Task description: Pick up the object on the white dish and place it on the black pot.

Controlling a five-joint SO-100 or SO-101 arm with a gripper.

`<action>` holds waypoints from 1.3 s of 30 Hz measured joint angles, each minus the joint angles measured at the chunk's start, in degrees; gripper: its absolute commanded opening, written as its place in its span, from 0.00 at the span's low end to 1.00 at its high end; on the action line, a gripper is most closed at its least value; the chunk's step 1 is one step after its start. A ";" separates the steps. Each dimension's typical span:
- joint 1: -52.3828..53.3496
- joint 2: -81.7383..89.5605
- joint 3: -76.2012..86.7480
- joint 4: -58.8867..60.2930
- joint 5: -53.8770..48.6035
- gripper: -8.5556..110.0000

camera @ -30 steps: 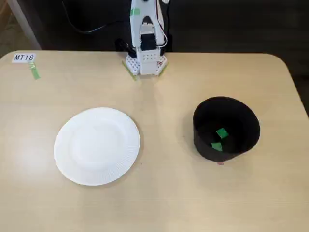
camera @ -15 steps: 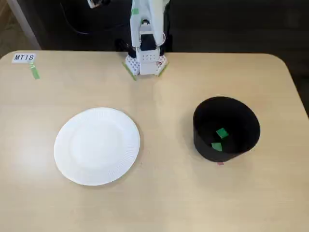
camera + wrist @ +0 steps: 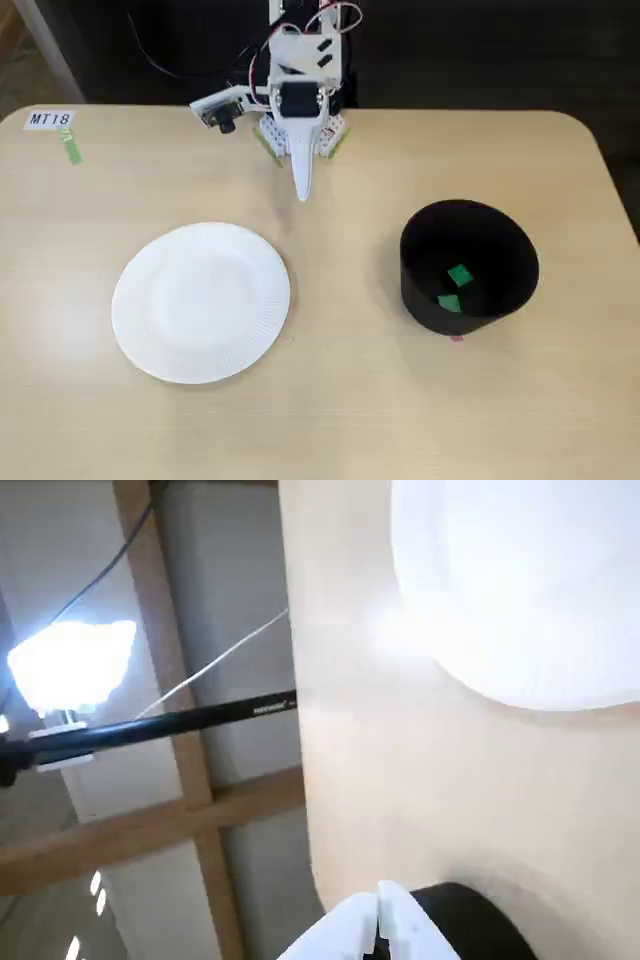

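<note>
Jaws closed and holding nothing, fingertips pressed together in the wrist view; gripper pointing more forward than down over bare table in the fixed view, near the arm's base at 12 o'clock. White dish lying flat at about 8 o'clock from the gripper, surface bare; seen again in the wrist view as a pale ribbed disc at top right. Black pot standing upright at about 4 o'clock from the gripper, well apart from the dish. Green cube resting inside the pot, on its floor. Second, flatter green piece just beside the cube at roughly 7 o'clock, also inside the pot. Paper label at the table's far left corner.
</note>
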 measured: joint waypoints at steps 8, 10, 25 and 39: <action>-1.58 0.70 8.44 1.23 -1.14 0.07; -2.29 0.70 9.84 1.23 -1.58 0.07; -3.78 0.88 16.35 1.23 -3.60 0.07; -5.36 0.88 17.31 -1.58 -3.96 0.07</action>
